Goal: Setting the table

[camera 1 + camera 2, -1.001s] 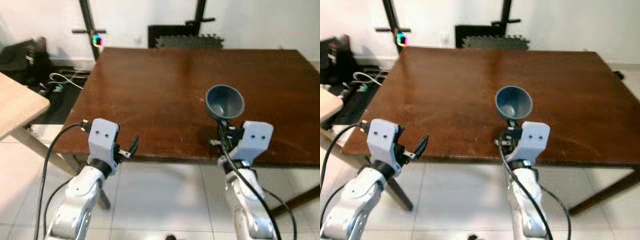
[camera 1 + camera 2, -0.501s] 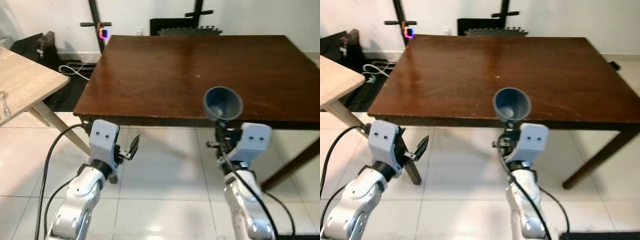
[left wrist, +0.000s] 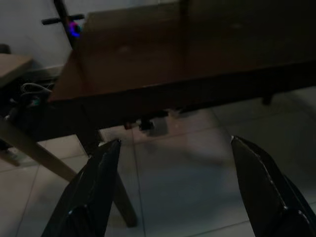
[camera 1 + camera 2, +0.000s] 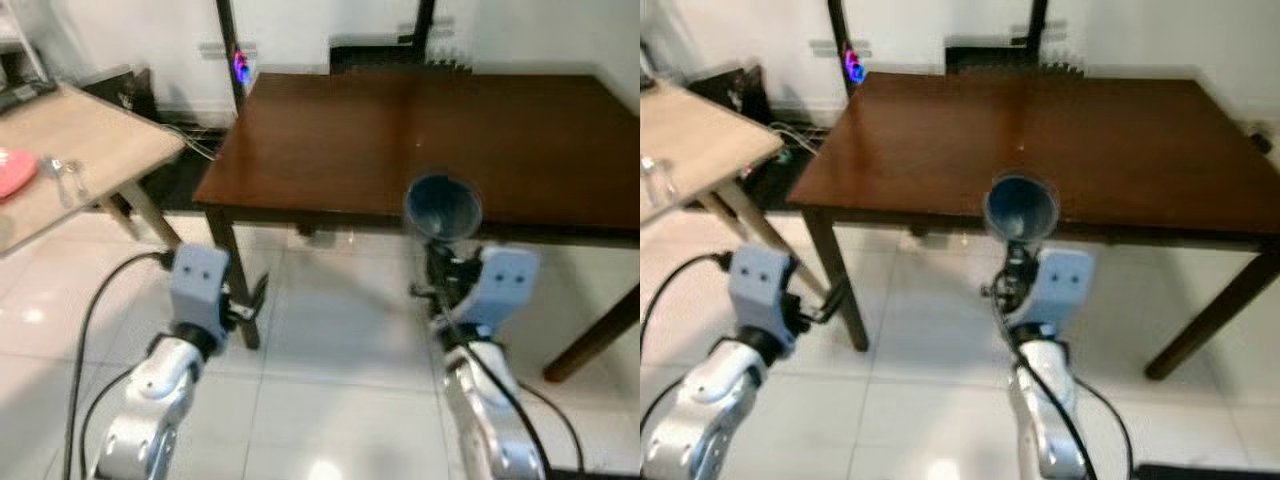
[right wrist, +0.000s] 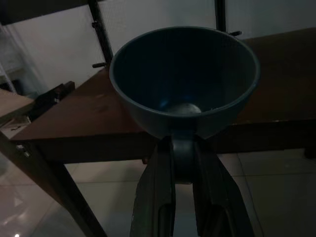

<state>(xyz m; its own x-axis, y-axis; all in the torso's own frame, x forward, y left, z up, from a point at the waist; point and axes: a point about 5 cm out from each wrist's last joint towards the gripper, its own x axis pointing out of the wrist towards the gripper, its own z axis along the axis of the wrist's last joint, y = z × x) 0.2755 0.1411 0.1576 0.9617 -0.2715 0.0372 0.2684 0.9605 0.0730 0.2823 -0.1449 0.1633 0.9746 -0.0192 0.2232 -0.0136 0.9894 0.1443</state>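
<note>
A dark blue bowl [image 4: 443, 207] is held upright in front of me, above the tiled floor and level with the near edge of the brown table [image 4: 330, 140]. My right gripper [image 4: 441, 264] is shut on the handle at the bowl's near side. In the right wrist view the two fingers [image 5: 157, 196] pinch the handle on the bowl's side. My left gripper [image 4: 252, 299] stands open and empty over the floor, near the table's front left leg. The left wrist view shows its fingers [image 3: 94, 197] wide apart, pointing at the table's edge.
A light wooden table [image 4: 90, 140] stands at the left, carrying a pink plate [image 4: 12, 170] and some metal cutlery. Black stands and cables sit by the far wall [image 4: 235, 40]. White floor tiles [image 4: 330, 340] lie between me and the brown table.
The whole picture has shifted: the camera has backed away from the brown table and the light table has come further into view. The bowl stays in the right gripper.
</note>
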